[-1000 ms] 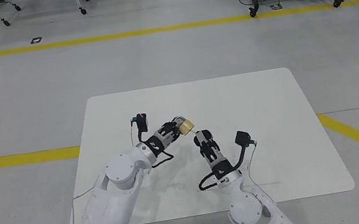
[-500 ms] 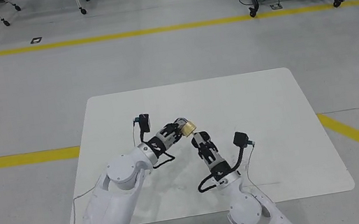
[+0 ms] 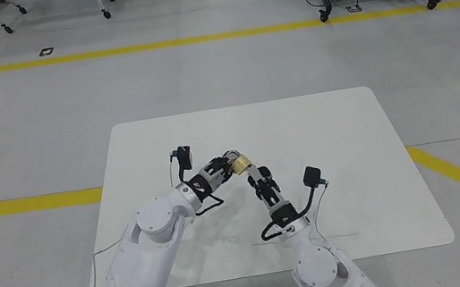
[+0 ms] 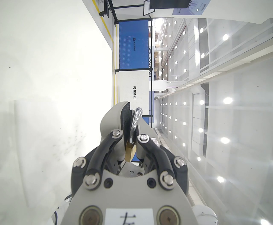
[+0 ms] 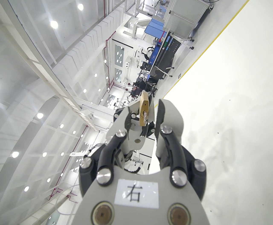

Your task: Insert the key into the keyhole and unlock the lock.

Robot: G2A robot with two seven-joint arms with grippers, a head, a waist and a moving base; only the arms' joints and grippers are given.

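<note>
Table: white with rounded corners. Both grippers hang over its middle, off the surface and close to each other.

Left gripper: clamped on the lock. Its two pads press the silver shackle from either side near the fingertips.

Right gripper: just beside the left gripper's tip and pointed at it. Its fingers stand apart, with a gap wider than the lock's narrow side. They flank the lock's near end without visibly touching it.

Lock: a brass padlock held in the air by the left gripper. From the left wrist, the brass body shows between that gripper's finger links, nearer the palm than the shackle. From the right wrist, a narrow brass face turns toward the right gripper and sits in line with the gap between its fingers. In the top view the lock lies at the left gripper's tip, between the two grippers.

Key: a small silver piece stands out from the brass face on the side toward the right gripper. It sits between the right fingers, and neither finger clearly touches it. How deep it sits in the keyhole cannot be told.
</note>
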